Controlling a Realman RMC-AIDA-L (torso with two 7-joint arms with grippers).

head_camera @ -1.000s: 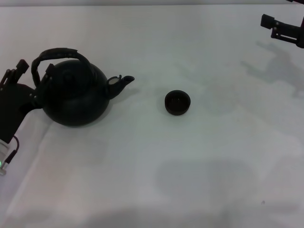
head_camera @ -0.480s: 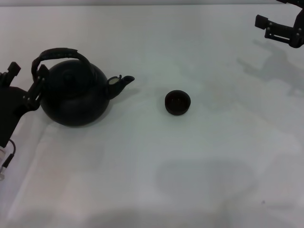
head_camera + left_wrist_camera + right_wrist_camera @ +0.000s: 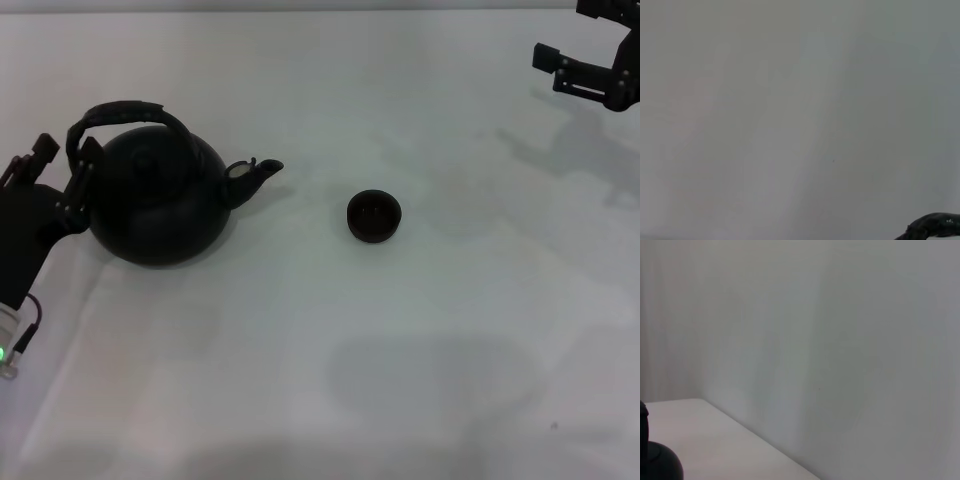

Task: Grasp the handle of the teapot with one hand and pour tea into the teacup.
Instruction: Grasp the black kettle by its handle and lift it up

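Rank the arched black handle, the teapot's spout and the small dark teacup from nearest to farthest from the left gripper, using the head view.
1. Arched black handle, right beside the left gripper.
2. Short pointed spout, on the teapot's right.
3. Small dark teacup, farther right, mid-table.

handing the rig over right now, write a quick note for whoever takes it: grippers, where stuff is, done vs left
Left gripper: open beside the teapot, at the left end of the handle, not gripping it.
Right gripper: raised at the far right, away from the work.
Teapot stands upright on the table, spout toward the teacup, which sits apart on its right.
Done: approach only.
Left: grasp handle, lift, pour into cup.
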